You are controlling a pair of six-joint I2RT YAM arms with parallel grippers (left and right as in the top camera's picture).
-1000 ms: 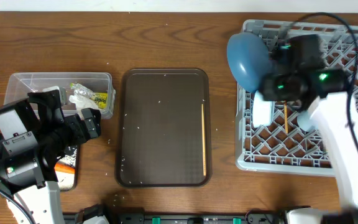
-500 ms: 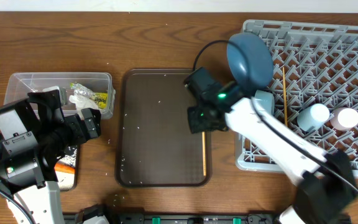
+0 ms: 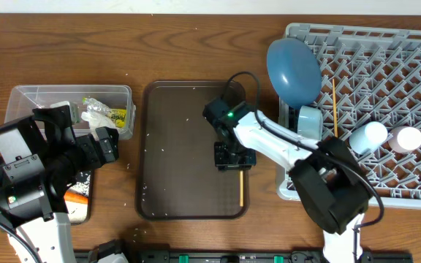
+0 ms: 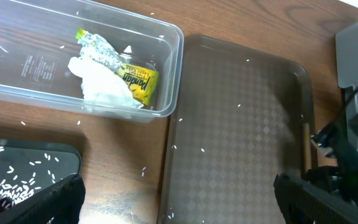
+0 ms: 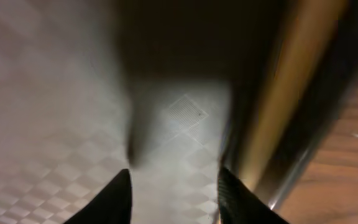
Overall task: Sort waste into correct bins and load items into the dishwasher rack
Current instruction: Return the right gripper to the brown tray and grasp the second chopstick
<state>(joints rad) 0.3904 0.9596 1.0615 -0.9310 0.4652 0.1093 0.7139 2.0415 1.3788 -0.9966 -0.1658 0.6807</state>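
Wood-grain tabletop lying under everything. Right gripper point(image 5: 173, 199) fingers standing apart over diamond-embossed dark brown serving tray point(image 3: 174, 146), nothing between them; wrist view blurring badly. Thin wooden chopstick point(image 3: 240, 188) lying just beside one finger, along tray's right rim, long axis running parallel to tray's long side, upper end hiding under gripper. Left gripper point(image 4: 179, 193) fingers spreading wide, empty, partly cut off by frame. Clear plastic tub point(image 4: 173, 68) holding crumpled white tissue point(image 4: 101, 84) and yellow-green wrapper point(image 4: 138, 81).

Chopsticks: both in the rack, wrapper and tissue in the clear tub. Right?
Not both. One chopstick is in the rack; the other chopstick lies on the brown tray, by the right gripper, per the overhead view. Wrapper and tissue are in the clear tub.
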